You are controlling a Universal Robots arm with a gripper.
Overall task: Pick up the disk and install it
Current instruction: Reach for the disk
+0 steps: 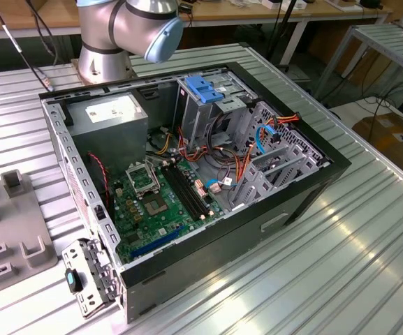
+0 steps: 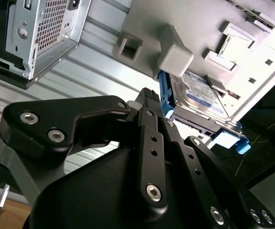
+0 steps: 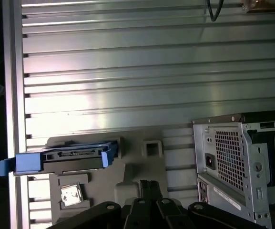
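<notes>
The disk [image 2: 199,98] is a silver drive with a white label and a blue plastic frame. It stands on edge in a grey holder [image 2: 175,55] on the ribbed metal table. In the first wrist view the disk [image 3: 61,160] shows edge-on, its blue frame ends sticking out past the holder [image 3: 137,167]. My black gripper [image 2: 149,95] hangs close beside the disk, a short gap away and not touching it. The gripper [image 3: 147,185] holds nothing that I can see. In the exterior view the holder [image 1: 12,230] sits at the left edge, beside the open computer case [image 1: 187,174].
The case lies open with its motherboard [image 1: 159,202], grey power-supply box [image 1: 110,115] and metal drive cage with a blue latch [image 1: 204,87] exposed. Loose cables [image 1: 243,167] cross the cage area. The case's rear panel [image 3: 237,162] stands near the holder. The arm's base [image 1: 107,59] is behind the case.
</notes>
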